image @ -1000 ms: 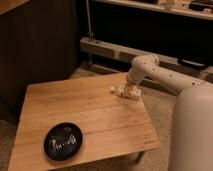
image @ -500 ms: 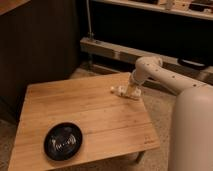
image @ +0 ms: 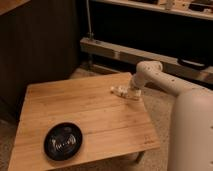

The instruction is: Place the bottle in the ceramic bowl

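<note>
While bottle [image: 118, 90] lies on table [image: 75, 107], gripper [image: 131, 93] beside it

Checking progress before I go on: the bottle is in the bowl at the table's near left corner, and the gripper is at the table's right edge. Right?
Not quite. The bottle is not in the bowl; it lies on the table at the right edge, by the gripper. The bowl is at the near left corner, as you say. The camera view shows this.
</note>
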